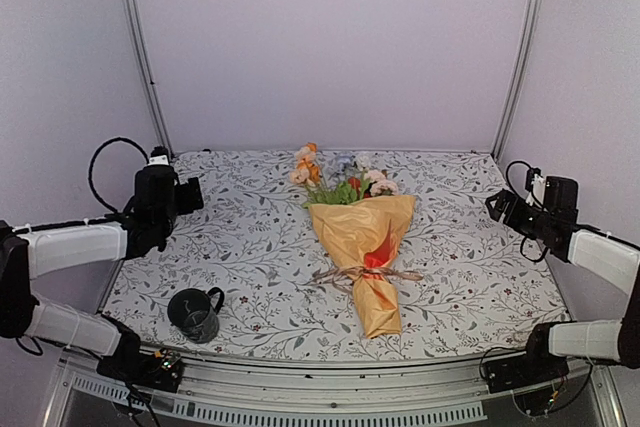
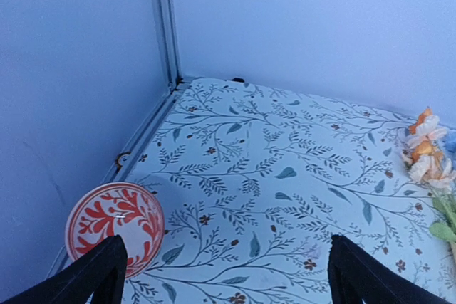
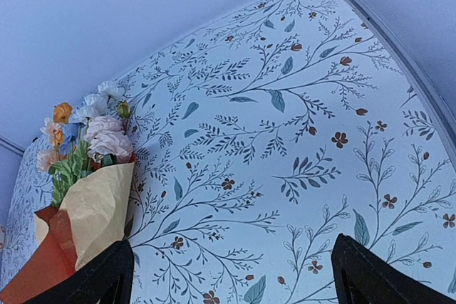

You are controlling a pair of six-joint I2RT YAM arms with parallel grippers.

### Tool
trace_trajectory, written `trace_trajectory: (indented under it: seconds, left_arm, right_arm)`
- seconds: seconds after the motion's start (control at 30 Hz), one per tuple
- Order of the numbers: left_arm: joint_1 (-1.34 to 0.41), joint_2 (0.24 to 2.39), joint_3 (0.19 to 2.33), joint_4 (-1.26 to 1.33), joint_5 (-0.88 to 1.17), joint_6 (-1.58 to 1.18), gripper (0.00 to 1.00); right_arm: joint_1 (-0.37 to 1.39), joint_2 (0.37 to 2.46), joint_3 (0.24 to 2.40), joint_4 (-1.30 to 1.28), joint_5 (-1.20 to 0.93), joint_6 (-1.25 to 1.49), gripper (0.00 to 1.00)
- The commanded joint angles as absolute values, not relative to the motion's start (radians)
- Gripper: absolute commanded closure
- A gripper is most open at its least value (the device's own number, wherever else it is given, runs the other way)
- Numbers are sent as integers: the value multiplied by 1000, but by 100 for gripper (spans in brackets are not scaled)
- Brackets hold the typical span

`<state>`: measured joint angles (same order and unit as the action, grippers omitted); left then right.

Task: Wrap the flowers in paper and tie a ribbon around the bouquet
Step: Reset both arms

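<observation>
The bouquet point(image 1: 362, 247) lies in the middle of the table, narrow end toward me. Its mustard-yellow paper point(image 1: 375, 222) forms a cone with an orange-red inner fold showing. The tan ribbon point(image 1: 352, 274) is tied round the cone's lower part, its ends trailing to both sides. The flowers point(image 1: 335, 175) stick out of the wide far end. My left gripper point(image 1: 192, 194) hovers at the far left, open and empty point(image 2: 228, 275), and the flowers point(image 2: 427, 154) show at its view's right edge. My right gripper point(image 1: 497, 205) hangs at the far right, open point(image 3: 231, 275), with the paper point(image 3: 96, 208) at lower left.
A dark mug point(image 1: 195, 314) stands near the front left edge. A round red-and-white patterned disc point(image 2: 114, 227) lies by the left wall under my left gripper. The leafy tablecloth point(image 1: 470, 257) covers the table, with metal frame posts point(image 1: 140, 47) at the back corners.
</observation>
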<state>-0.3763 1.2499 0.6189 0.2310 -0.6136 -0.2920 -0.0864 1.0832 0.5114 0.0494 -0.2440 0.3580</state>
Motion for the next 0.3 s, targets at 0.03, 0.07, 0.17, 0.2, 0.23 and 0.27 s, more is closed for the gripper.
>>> trace_trajectory:
  seconds: [0.03, 0.07, 0.17, 0.2, 0.23, 0.27]
  left_arm:
    - [-337, 1242, 451, 520, -836, -146, 1]
    - [-332, 1248, 429, 539, -850, -144, 1]
    - [-317, 1264, 390, 574, -835, -142, 1]
    - [-312, 1270, 377, 596, -816, -136, 1]
    - [-306, 1278, 362, 616, -802, -136, 1]
    - [-300, 1286, 353, 628, -793, -136, 1]
  right_arm:
    - [-91, 1100, 479, 128, -190, 344, 1]
    - [-91, 1096, 474, 137, -188, 343, 1]
    - [-91, 1079, 452, 157, -172, 342, 0]
    - [-91, 1068, 442, 170, -169, 342, 0]
    - [-91, 1060, 435, 173, -162, 342, 0]
    - [-91, 1053, 432, 173, -149, 344, 0]
